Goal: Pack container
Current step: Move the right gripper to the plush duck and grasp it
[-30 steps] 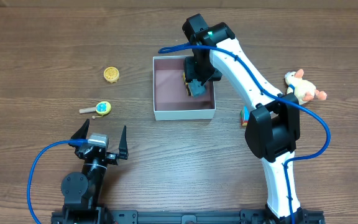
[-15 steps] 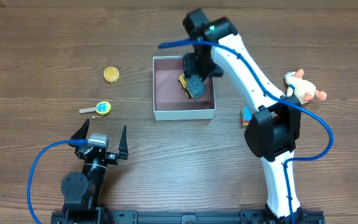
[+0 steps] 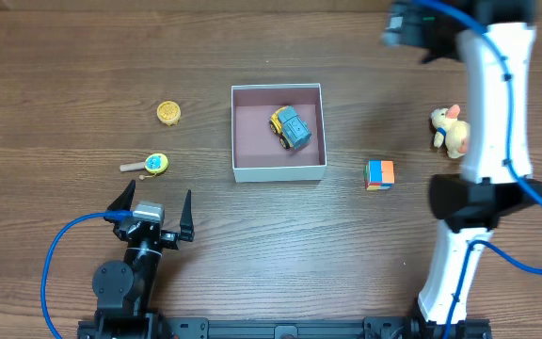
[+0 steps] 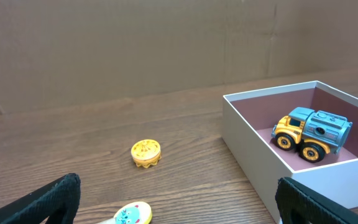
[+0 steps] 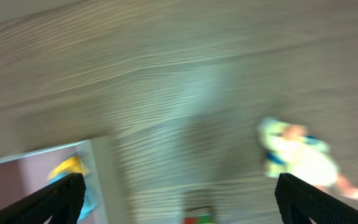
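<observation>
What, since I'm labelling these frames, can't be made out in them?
Right wrist: motion blur smears the plush toy and toy truck; the bottom edge cuts the cube.
Overhead: the right arm covers part of the plush toy; the yellow disc is too small for its pattern.
Left wrist: the bottom edge cuts the blue-faced toy; the right edge cuts the container.

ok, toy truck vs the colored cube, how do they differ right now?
The truck sits inside the container; the cube lies on the table outside it. The truck is yellow and blue-grey with wheels; the cube is a block with orange, blue and red patches. The truck looks larger. Both are small toys, lying free.
</observation>
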### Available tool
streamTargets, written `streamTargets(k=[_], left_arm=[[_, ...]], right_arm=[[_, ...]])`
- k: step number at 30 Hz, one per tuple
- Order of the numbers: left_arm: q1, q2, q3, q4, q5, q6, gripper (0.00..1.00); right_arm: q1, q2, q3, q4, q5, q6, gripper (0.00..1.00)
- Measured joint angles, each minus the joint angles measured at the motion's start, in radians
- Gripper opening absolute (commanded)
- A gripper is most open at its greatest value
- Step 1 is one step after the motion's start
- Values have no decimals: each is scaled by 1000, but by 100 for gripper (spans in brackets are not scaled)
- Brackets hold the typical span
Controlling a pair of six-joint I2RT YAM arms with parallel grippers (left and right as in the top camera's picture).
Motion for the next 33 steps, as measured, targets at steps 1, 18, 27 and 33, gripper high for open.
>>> streamTargets(k=[1,18,27,33], left_arm=[[0,0,0,0,0,0,100],[0,0,0,0,0,0,100],[0,0,0,0,0,0,100],[0,0,0,0,0,0,100]], right_arm=[[-45,0,-18,-1,-1,-11,100],[-354,1,-595,97,-23,-152,100],[-359,0,-774,219,-26,-185,79],[-359,0,-820,270,-30,-196,65]])
